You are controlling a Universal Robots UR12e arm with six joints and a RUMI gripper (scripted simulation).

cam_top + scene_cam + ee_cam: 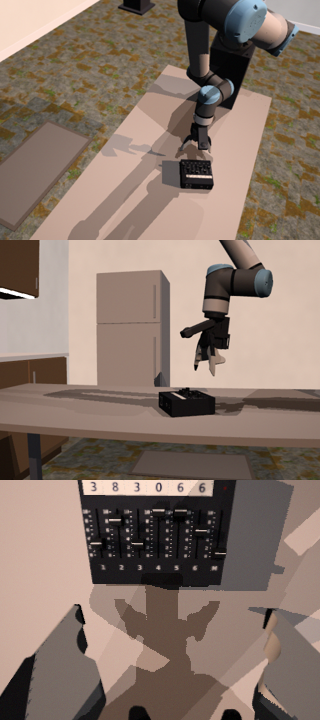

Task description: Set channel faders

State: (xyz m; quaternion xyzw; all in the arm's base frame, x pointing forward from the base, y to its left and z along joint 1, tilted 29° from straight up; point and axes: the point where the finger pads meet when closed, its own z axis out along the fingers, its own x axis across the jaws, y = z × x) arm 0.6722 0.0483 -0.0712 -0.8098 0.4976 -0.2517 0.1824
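Observation:
The black lighting desk [196,173] sits on the table; it also shows in the exterior view [187,403] and at the top of the wrist view [157,532]. Its white tape [147,487] reads 3 8 3 0 6 6. Fader 1 [96,544] and fader 3 [137,544] sit low, fader 2 [115,520] sits high, faders 4 [158,512] and 5 [180,512] sit near the top, fader 6 [201,530] sits mid-high. The master fader [219,554] is low. My gripper [195,148] [204,370] is open and empty, well above the desk's fader-number side.
A brown mat [33,165] lies on the floor to the left of the table. A fridge [131,327] and cabinets [31,371] stand behind the table. The arm's dark base block [228,74] stands at the table's far end.

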